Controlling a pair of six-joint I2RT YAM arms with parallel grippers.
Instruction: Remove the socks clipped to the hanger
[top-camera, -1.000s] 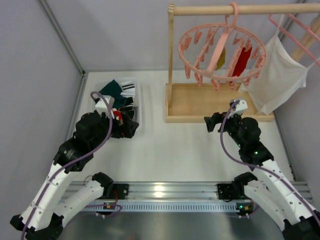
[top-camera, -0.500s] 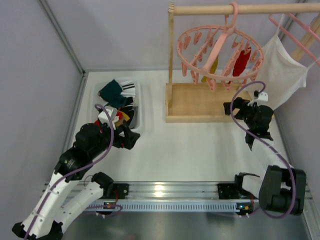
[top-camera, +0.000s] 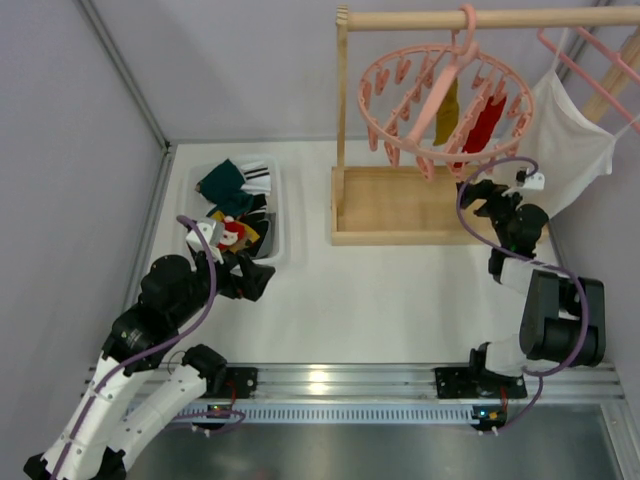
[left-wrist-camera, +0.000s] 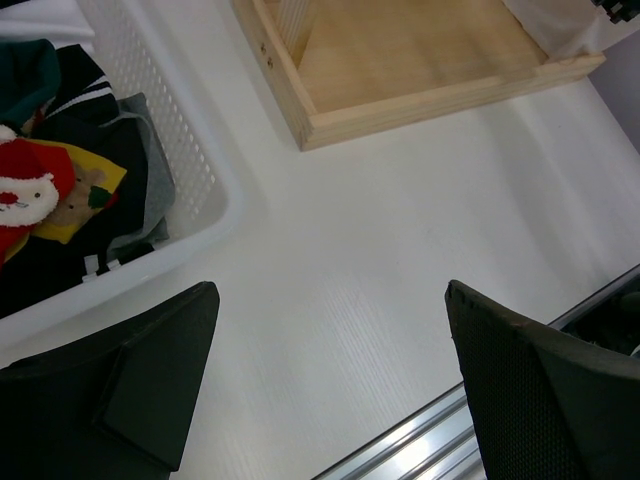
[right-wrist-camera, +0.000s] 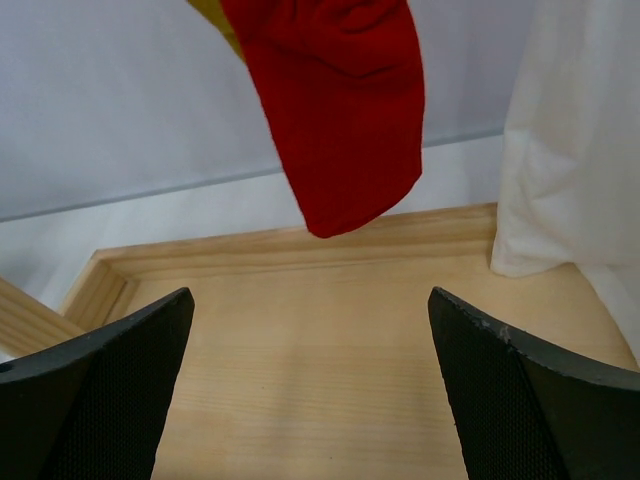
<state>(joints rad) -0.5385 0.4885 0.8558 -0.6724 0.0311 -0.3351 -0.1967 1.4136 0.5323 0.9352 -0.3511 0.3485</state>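
The round pink clip hanger (top-camera: 440, 95) hangs by its hook from the wooden rail. A red sock (top-camera: 483, 122) and a mustard yellow sock (top-camera: 446, 110) hang clipped under it. In the right wrist view the red sock (right-wrist-camera: 340, 100) hangs just ahead and above, with a yellow edge (right-wrist-camera: 215, 20) behind it. My right gripper (top-camera: 478, 197) is open and empty, low over the wooden base, below the red sock. My left gripper (top-camera: 255, 278) is open and empty over the table, beside the white basket (top-camera: 277, 225). A dark teal sock (top-camera: 222, 183) lies in the basket.
The wooden rack's base tray (top-camera: 400, 205) sits under the hanger. A white shirt (top-camera: 560, 150) on a pink hanger hangs at the right, close to my right gripper. The basket also holds striped, black and Santa-patterned socks (left-wrist-camera: 30, 195). A metal rail (top-camera: 330, 385) runs along the near edge.
My right arm swung right and back, the gripper now under the red sock. My left gripper stayed beside the basket. The ring hanger sways slightly.
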